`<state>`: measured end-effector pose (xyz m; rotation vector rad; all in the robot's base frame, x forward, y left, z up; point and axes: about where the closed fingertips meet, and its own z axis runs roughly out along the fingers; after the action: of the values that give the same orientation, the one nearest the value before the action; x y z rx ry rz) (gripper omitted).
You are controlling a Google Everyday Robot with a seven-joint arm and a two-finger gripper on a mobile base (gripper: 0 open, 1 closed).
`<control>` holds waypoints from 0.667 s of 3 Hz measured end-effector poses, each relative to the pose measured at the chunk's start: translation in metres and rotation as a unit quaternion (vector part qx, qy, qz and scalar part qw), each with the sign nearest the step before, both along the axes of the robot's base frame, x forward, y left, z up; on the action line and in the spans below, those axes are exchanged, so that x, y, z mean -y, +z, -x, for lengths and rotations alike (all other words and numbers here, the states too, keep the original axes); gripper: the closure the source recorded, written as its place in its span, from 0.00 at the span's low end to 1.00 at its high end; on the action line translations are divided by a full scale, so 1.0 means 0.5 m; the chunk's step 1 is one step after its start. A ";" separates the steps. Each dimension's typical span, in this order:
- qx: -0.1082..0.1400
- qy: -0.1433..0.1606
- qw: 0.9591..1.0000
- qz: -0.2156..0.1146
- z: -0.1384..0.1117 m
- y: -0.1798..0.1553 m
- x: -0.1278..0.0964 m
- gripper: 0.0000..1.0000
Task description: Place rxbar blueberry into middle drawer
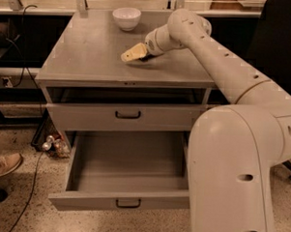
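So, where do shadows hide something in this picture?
Camera view: the gripper is well lit, low over the cabinet top; the dark patch beneath it may be shadow or wrapper, unclear; the open middle drawer is shaded toward its back.
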<state>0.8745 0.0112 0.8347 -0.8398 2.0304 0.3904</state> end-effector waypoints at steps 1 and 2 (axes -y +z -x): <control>-0.010 -0.013 1.000 -0.001 -0.006 -0.021 0.013 0.07; -0.015 -0.023 1.000 -0.004 -0.008 -0.031 0.028 0.26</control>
<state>0.8784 -0.0029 0.8193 -0.7859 2.0709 0.3862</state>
